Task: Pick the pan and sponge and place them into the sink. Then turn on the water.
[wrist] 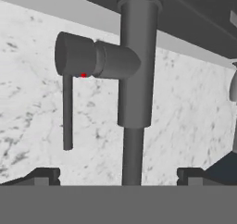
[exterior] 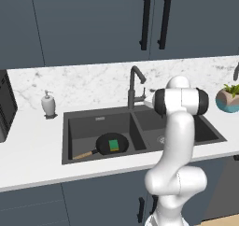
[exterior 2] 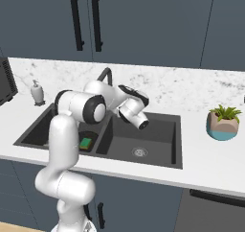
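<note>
The black pan [exterior: 105,142] lies in the left basin of the dark sink [exterior: 67,136], its wooden handle pointing front-left. The green sponge [exterior: 113,145] rests on the pan and also shows past my arm [exterior 2: 86,143]. My gripper [wrist: 118,177] is open, its fingertips [wrist: 44,176] wide apart, and it hovers above the basins facing the dark faucet [wrist: 134,79] at close range. The faucet's thin lever [wrist: 68,112] juts from a side knob, left of the stem in the hand view. No water is in view at the faucet [exterior: 135,87].
A white soap dispenser [exterior: 48,103] stands on the counter left of the sink. A potted plant [exterior 2: 223,123] sits to the right. A dark appliance [exterior: 5,106] is at the far left. Marble backsplash and dark cabinets rise behind the faucet.
</note>
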